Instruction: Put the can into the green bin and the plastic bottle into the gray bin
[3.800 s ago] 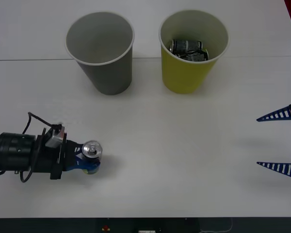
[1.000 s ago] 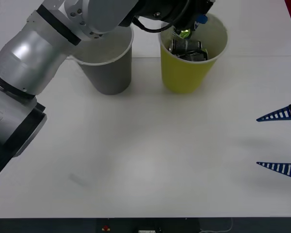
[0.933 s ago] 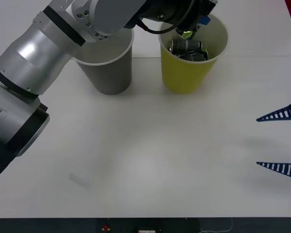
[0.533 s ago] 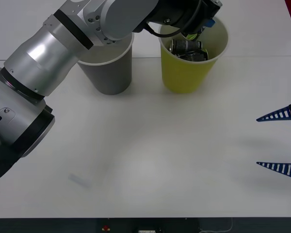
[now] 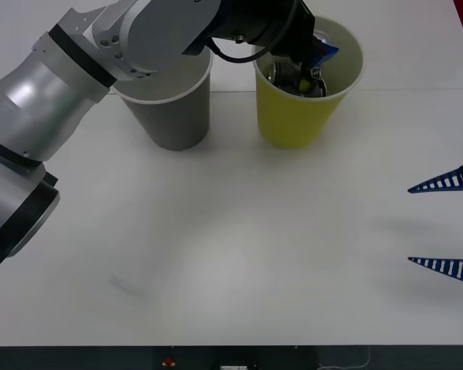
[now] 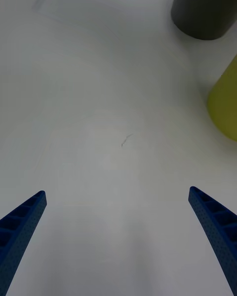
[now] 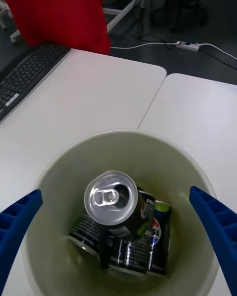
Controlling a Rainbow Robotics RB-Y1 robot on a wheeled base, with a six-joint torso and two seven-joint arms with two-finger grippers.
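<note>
Reaching over the green bin (image 5: 301, 108), front view: left gripper (image 5: 312, 65), gray bin (image 5: 166, 85) beside. Left wrist view: fingers spread, can (image 7: 116, 204) free inside the green bin on other cans (image 7: 128, 249). Right wrist view: right gripper (image 6: 118, 237) open, well apart.

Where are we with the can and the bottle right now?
Done, by the look of it: the can lies inside the green bin on other cans, free of the fingers. In hand: nothing; the left gripper hangs open over that bin, and the right gripper waits open above the table. Left: the plastic bottle, which I cannot see; the gray bin shows nothing inside.
</note>
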